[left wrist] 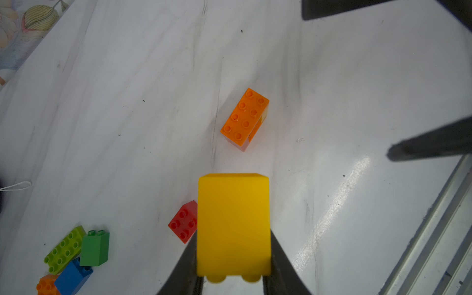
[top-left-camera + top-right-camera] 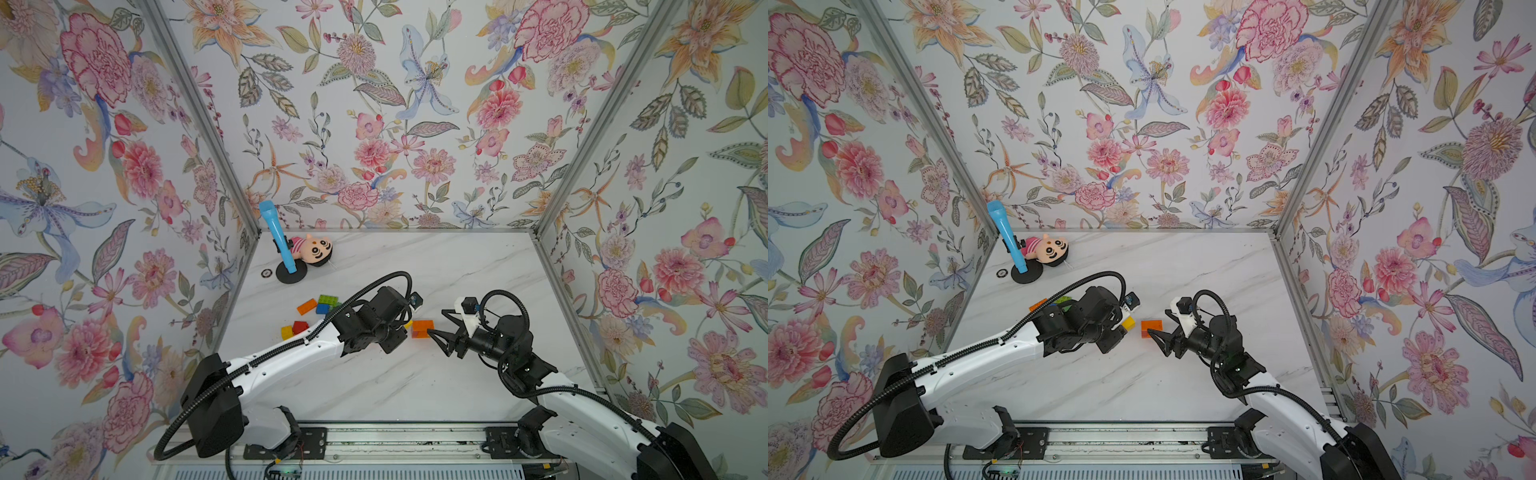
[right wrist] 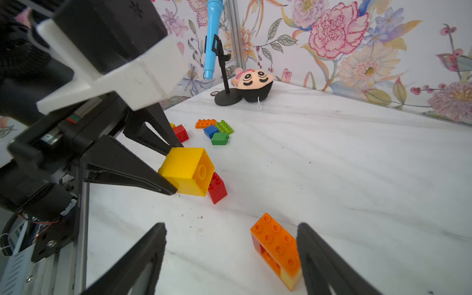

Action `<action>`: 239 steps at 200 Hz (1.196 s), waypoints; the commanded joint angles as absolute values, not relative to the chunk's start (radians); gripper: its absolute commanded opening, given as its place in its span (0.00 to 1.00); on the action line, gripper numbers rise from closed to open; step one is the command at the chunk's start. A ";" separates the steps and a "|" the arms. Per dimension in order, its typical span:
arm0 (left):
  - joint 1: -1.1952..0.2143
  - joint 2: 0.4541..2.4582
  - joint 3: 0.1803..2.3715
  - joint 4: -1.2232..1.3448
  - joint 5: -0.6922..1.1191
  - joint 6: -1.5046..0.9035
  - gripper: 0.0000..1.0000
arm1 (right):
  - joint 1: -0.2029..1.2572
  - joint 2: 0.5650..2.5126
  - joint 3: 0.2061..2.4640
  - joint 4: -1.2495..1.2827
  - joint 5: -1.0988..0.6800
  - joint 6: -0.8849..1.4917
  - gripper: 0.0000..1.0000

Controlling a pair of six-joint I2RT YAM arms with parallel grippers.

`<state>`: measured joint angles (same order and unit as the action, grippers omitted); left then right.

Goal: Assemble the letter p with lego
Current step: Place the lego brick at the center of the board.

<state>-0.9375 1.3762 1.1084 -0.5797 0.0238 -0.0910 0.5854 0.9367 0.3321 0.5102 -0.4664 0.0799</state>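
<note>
Chunky yellow plastic brick (image 1: pixel 233 224): gripped in left jaws. Orange studded two-layer brick stack (image 2: pixel 422 327): on marbled worktop (image 2: pixel 415 386), mid-frame in a top view, just right of yellow brick, long axis left-right. Right jaws open, empty, nearer.

Lettering, numbers, signs: none is showing legibly in any view.
Brand marks: studs of the orange studded plastic brick (image 1: pixel 244 116) are appearing too blurred to read.

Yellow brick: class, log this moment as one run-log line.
left hand: shut on yellow brick | right hand: open, next to orange brick | step: yellow brick not yet joined
</note>
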 commanded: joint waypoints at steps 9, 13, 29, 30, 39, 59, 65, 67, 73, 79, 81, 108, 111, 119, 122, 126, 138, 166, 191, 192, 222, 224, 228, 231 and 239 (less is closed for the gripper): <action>-0.951 1.324 1.103 -0.687 0.064 -0.021 0.15 | 0.637 0.936 0.325 0.619 -0.591 -0.009 0.82; -0.952 1.319 1.103 -0.693 0.066 -0.016 0.15 | 0.641 0.936 0.320 0.630 -0.605 -0.011 0.82; -0.952 1.297 1.100 -0.693 0.085 -0.016 0.18 | 0.664 0.936 0.309 0.654 -0.649 -0.021 0.82; -0.952 1.296 1.100 -0.695 0.086 -0.017 0.19 | 0.669 0.936 0.308 0.654 -0.650 -0.021 0.82; -0.951 1.300 1.101 -0.707 0.085 -0.025 0.19 | 0.681 0.930 0.309 0.646 -0.657 -0.027 0.82; -0.953 1.315 1.094 -0.728 0.064 -0.042 0.19 | 0.689 0.899 0.300 0.645 -0.612 -0.021 0.82; -0.955 1.325 1.099 -0.738 0.060 -0.048 0.19 | 0.689 0.881 0.295 0.640 -0.580 -0.017 0.81; -0.955 1.328 1.102 -0.742 0.058 -0.051 0.19 | 0.690 0.873 0.293 0.637 -0.566 -0.016 0.81; -0.958 1.339 1.109 -0.753 0.049 -0.059 0.19 | 0.689 0.850 0.287 0.627 -0.515 -0.008 0.81; -0.958 1.350 1.117 -0.770 0.036 -0.068 0.19 | 0.689 0.820 0.272 0.622 -0.453 0.001 0.81; -0.959 1.355 1.119 -0.775 0.033 -0.071 0.19 | 0.689 0.809 0.268 0.620 -0.433 0.006 0.81; -0.984 1.398 1.141 -0.830 -0.003 -0.092 0.19 | 0.677 0.656 0.218 0.555 -0.246 0.053 0.83; -0.986 1.406 1.146 -0.838 -0.005 -0.094 0.19 | 0.677 0.641 0.218 0.538 -0.233 0.056 0.83; -0.995 1.430 1.165 -0.868 -0.018 -0.101 0.19 | 0.677 0.606 0.216 0.495 -0.184 0.068 0.83; -1.000 1.441 1.171 -0.878 -0.024 -0.104 0.19 | 0.677 0.594 0.215 0.480 -0.163 0.075 0.83; -1.007 1.453 1.180 -0.893 -0.035 -0.107 0.19 | 0.675 0.577 0.212 0.463 -0.144 0.083 0.83; -1.029 1.485 1.212 -0.936 -0.065 -0.119 0.19 | 0.673 0.528 0.199 0.426 -0.106 0.098 0.83; -1.033 1.517 1.256 -1.018 -0.095 -0.163 0.19 | 0.669 0.456 0.161 0.405 -0.066 0.131 0.83; -1.039 1.554 1.303 -1.087 -0.078 -0.201 0.17 | 0.669 0.463 0.160 0.385 -0.062 0.131 0.83; -1.039 1.554 1.304 -1.088 -0.078 -0.202 0.17 | 0.669 0.465 0.160 0.385 -0.064 0.131 0.83; -1.056 1.637 1.292 -1.112 -0.016 -0.217 0.17 | 0.669 0.472 0.156 0.387 -0.079 0.128 0.82; -1.057 1.642 1.291 -1.114 -0.014 -0.219 0.17 | 0.669 0.472 0.155 0.386 -0.079 0.129 0.82; -1.058 1.656 1.287 -1.118 -0.008 -0.220 0.17 | 0.669 0.468 0.153 0.386 -0.078 0.129 0.82; -1.060 1.666 1.284 -1.122 -0.004 -0.222 0.17 | 0.668 0.465 0.153 0.385 -0.078 0.129 0.82; -1.066 1.690 1.277 -1.129 -0.002 -0.225 0.17 | 0.669 0.453 0.153 0.379 -0.076 0.127 0.82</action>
<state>-1.0424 1.6184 1.2922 -1.0534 -0.0383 -0.1921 0.6727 0.4747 0.1661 0.3923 -0.0921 0.1204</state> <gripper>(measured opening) 0.348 0.826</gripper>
